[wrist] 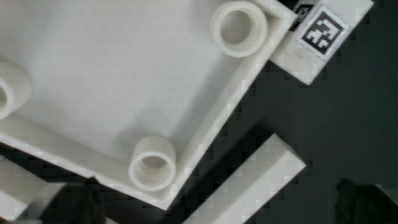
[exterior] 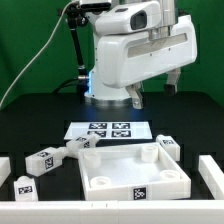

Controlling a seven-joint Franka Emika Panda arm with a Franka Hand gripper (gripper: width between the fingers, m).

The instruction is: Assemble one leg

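Well off from the tool [exterior: 174, 82], toward the exterior view's left, one spare post [exterior: 22, 185] and a second post [exterior: 42, 158] are seen lying on the dark surface [exterior: 30, 125], both tagged and both untouched. Nearer in, the marker board [exterior: 105, 128] lies beyond the square panel [exterior: 130, 172], and the panel itself is found almost directly beneath the tool (its round corner holes [wrist: 240, 25] take up much of the wrist view). The leg [exterior: 168, 146] closest to the tool rests just beside the panel's far corner on the exterior view's right, with its tag [wrist: 324, 32] facing upward.

The tool is held high above all this. Its jaws appear to be apart, so far as the blurred wrist view allows, and nothing is gripped.

The step in hand is judged to be the reach for a leg, none being fitted to the panel yet. A descent over that nearest leg is called for next, with the jaws squared across its flat sides before they are closed.
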